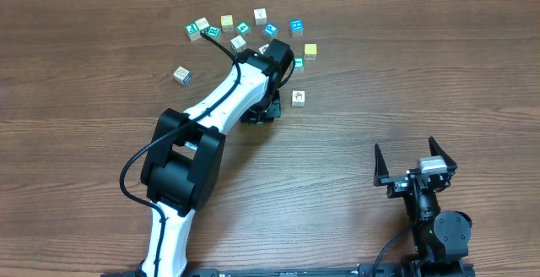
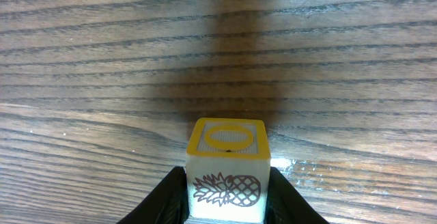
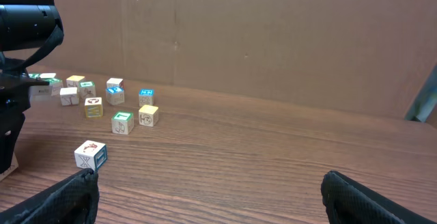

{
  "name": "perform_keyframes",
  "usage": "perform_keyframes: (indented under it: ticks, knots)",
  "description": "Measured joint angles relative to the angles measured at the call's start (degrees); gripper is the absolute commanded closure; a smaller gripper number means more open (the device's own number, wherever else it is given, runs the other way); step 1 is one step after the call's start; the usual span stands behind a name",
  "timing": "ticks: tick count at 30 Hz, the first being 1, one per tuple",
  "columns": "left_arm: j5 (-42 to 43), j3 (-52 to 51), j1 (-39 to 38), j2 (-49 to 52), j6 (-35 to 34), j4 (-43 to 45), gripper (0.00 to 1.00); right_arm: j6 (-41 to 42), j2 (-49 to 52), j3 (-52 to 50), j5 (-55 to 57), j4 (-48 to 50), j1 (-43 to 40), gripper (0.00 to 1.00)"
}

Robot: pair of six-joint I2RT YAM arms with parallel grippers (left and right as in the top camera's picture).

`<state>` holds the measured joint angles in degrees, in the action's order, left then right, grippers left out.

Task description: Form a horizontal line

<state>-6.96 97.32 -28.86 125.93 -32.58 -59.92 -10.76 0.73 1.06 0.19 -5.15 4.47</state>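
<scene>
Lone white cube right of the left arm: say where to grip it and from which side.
Grip the lone white cube by two opposite side faces, straight down from above, with the open right tool. It sits flat, apart from the other cubes, so its sides look free; the left arm close beside it makes a sideways approach riskier.

Wood-grain table [image 1: 380, 74], cardboard wall [image 3: 273, 33] (brown) — faint glare

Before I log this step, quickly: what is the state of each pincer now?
Left pincer: closed on the yellow-topped pineapple cube.
Right pincer: open, holding nothing.
</scene>
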Motion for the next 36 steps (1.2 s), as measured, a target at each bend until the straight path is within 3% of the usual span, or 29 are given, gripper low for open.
perform_keyframes:
  ticks: [13,19,24,36]
  knots:
    - [0.0,0.0,0.0,0.0,2.6,0.2,0.69,0.0,0.0,0.0,0.0,0.0,0.0,0.0]
    - [0.0,0.0,0.0,0.0,3.2,0.3,0.64,0.0,0.0,0.0,0.0,0.0,0.0,0.0]
    - [-0.1,0.0,0.0,0.0,3.5,0.4,0.49,0.0,0.0,0.0,0.0,0.0,0.0,0.0]
    - [-0.2,3.3,1.0,0.1,4.3,-3.2,0.39,0.0,0.0,0.0,0.0,0.0,0.0,0.0]
